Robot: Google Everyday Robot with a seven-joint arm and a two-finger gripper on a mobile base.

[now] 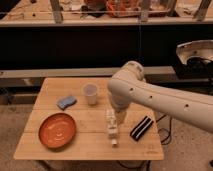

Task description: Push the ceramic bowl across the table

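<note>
The ceramic bowl (57, 130), a wide shallow orange-red dish, sits on the front left part of the light wooden table (90, 147). My white arm reaches in from the right over the middle of the table. My gripper (119, 118) hangs at the arm's end well above the table, well to the right of the bowl and apart from it, close to a small white bottle. Nothing shows in its grasp.
A translucent cup (90, 93) stands behind the table's middle. A blue sponge (66, 102) lies behind the bowl. A white bottle (111, 128) lies near the front centre. A black striped object (141, 127) lies at the right. A dark counter (75, 45) runs behind.
</note>
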